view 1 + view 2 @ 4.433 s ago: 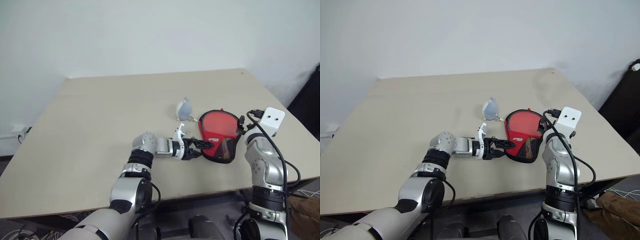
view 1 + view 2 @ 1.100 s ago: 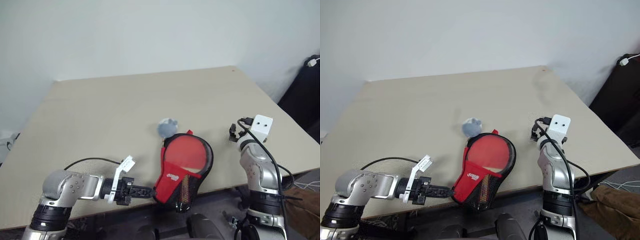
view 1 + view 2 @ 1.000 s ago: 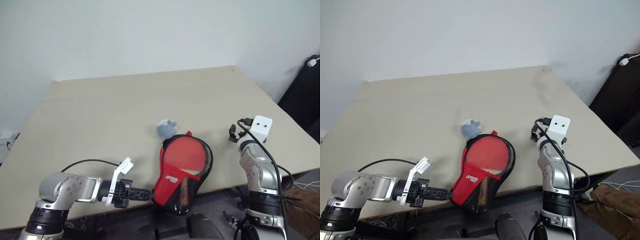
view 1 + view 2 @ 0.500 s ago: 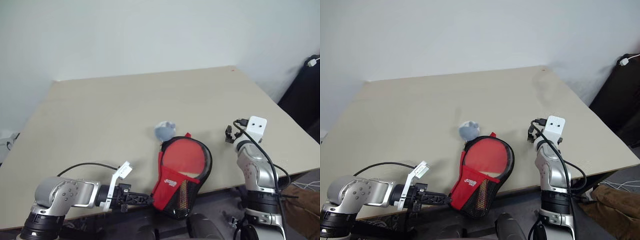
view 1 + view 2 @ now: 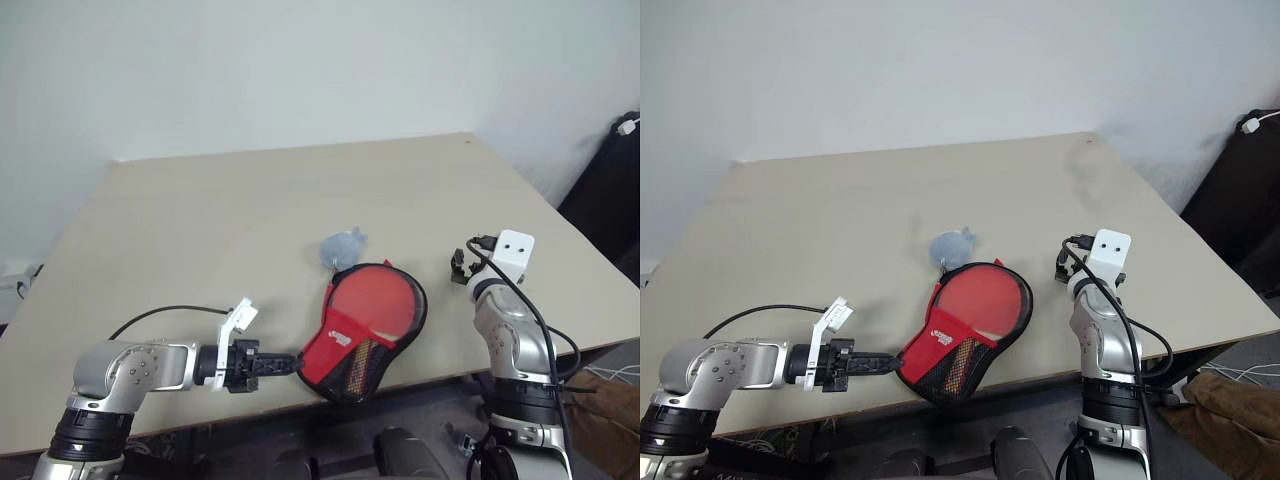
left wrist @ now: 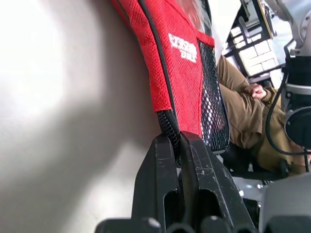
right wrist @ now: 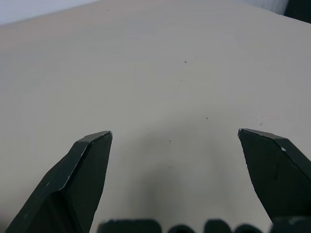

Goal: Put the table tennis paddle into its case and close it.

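You have the round red-rubber table tennis paddle (image 5: 372,304) lying inside the paddle-shaped red fabric case (image 5: 352,350) with black zipper trim and a white logo, its cover lying flat, at the tabletop's near edge, narrow end overhanging toward you.

Only marking: white logo print on the red side of the case (image 5: 362,335), near its black mesh patch. Letters too small and blurred to make out in the head views, and still not legible up close in the left wrist view. No other text, numbers or labels readable
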Controlling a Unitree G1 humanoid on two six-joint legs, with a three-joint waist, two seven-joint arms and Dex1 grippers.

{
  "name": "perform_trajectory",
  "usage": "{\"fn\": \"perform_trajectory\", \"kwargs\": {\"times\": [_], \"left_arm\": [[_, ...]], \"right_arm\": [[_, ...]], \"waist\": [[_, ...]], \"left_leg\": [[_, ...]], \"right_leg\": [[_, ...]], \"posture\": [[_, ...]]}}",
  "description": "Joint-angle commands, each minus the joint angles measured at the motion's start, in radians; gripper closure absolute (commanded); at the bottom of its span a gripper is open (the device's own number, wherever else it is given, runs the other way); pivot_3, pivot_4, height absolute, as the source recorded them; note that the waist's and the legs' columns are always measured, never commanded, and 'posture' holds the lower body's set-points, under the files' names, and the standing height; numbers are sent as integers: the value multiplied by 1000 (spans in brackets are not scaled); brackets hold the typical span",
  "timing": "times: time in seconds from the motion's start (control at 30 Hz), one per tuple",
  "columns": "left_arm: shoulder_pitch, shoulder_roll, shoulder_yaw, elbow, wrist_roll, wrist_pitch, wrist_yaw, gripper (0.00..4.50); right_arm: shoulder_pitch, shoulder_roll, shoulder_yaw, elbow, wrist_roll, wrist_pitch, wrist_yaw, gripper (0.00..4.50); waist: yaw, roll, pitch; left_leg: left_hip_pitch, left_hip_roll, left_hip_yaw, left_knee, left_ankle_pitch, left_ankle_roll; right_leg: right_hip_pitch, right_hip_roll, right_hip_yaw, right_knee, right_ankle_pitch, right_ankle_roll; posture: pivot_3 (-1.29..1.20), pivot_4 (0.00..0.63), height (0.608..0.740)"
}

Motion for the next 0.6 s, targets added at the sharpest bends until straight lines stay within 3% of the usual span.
{"fn": "perform_trajectory", "kwargs": {"times": [0.03, 0.6], "left_arm": [[-20, 13, 6, -14, 8, -41, -16, 4485], [121, 189, -21, -115, -33, -60, -213, 4485]], "right_arm": [[-31, -14, -7, -23, -2, -26, 7, 0], [-19, -8, -1, -28, -1, -21, 8, 0]], "waist": [[0, 0, 0], [-4, 0, 0]], "left_leg": [[0, 0, 0, 0, 0, 0], [-2, 1, 1, -5, 0, 0]], "right_leg": [[0, 0, 0, 0, 0, 0], [-5, 0, 0, 0, 0, 0]], "posture": [[0, 0, 740], [0, 0, 740]]}}
